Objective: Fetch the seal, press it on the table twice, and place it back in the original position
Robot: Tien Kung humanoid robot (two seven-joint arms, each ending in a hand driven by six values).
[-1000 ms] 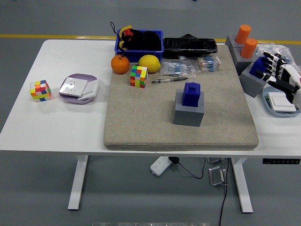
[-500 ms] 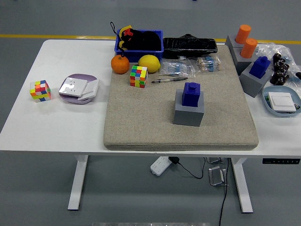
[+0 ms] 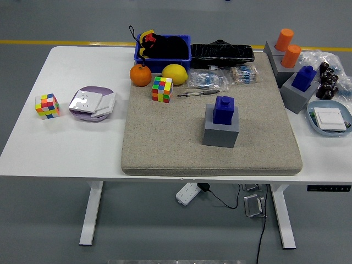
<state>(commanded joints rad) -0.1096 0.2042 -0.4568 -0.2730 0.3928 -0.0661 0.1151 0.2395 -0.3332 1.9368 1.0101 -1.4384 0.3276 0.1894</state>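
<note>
Two blue seals, as we count them. The first blue seal [image 3: 224, 109] stands upright on a grey block [image 3: 220, 133] near the middle of the beige mat [image 3: 165, 137]. The second blue seal [image 3: 303, 78] sits on its own grey stand [image 3: 294, 96] at the mat's right edge. A colour cube [image 3: 162, 89], an orange [image 3: 140, 76], a lemon [image 3: 174, 73] and a pen [image 3: 198, 93] lie at the far side of the white table [image 3: 60, 148]. Of the robot's hands (none in view) we cannot tell the state.
</note>
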